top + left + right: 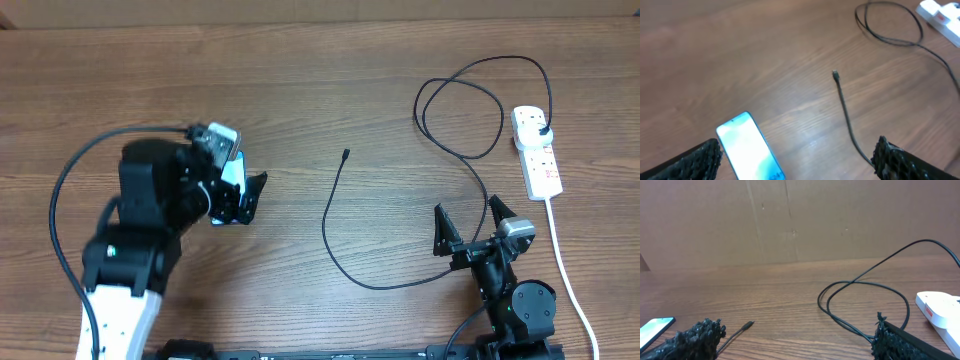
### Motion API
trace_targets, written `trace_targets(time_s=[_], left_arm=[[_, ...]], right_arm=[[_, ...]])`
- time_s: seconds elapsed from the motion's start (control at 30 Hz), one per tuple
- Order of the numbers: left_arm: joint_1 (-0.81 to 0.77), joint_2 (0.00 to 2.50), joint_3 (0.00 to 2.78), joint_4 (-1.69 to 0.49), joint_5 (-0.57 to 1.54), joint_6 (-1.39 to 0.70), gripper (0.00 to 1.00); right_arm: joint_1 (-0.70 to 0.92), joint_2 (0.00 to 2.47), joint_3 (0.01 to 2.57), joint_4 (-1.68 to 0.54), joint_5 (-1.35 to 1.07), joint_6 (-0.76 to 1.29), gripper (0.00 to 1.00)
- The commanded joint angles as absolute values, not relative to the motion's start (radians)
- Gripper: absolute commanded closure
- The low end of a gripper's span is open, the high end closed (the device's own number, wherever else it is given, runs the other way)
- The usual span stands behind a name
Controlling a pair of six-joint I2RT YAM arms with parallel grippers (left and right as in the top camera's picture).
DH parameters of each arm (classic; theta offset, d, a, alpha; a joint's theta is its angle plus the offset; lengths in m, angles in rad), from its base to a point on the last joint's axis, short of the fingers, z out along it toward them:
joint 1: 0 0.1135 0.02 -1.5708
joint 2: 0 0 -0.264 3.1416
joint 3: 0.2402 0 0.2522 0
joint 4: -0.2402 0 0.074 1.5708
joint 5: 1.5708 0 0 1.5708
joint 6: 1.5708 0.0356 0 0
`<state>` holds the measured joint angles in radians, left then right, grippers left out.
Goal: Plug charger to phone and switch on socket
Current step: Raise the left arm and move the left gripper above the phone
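The left gripper [799, 150], wide open, hovers over the phone [747, 147], seemingly without touching it. The phone lies screen-up on the desk [300, 80], long axis pointing away from the wrist camera. The right gripper [796, 327] is wide open, empty.

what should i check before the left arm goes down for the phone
1. Left gripper open: ok, fingers spread wide.
2. Phone flat, screen up, inside the finger gap: ok, though close to one finger.
3. Connector tip free on the table, apart from the phone: ok, not yet plugged.
4. Plug head in the socket: ok, seems seated.
5. Whether the socket is switched on: cannot tell.
6. Right gripper open: ok, cable runs close by it.
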<state>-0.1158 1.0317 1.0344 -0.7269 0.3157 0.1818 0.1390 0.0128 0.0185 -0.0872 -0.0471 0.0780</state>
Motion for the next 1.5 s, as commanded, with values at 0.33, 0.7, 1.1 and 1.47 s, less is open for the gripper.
trace_targets(time_s=[0.33, 0.7, 1.1, 1.47], left_arm=[[-0.112, 1.104, 1.142, -0.867, 0.466, 0.167, 0.0], [-0.112, 1.106, 1.142, -0.837, 0.321, 0.033, 0.0], [-0.112, 1.162, 1.152, -0.859, 0.121, -0.144, 0.0], [-0.112, 1.322, 1.334, -1.021, 0.069, -0.155, 0.01]], right_arm=[[0.145, 0.003, 0.008, -0.081, -0.045, 0.078, 0.0], [0.145, 0.003, 0.008, -0.081, -0.045, 0.078, 0.0], [0.145, 0.003, 0.008, -0.081, -0.045, 0.078, 0.0], [0.145, 0.003, 0.008, -0.081, -0.045, 0.078, 0.0]])
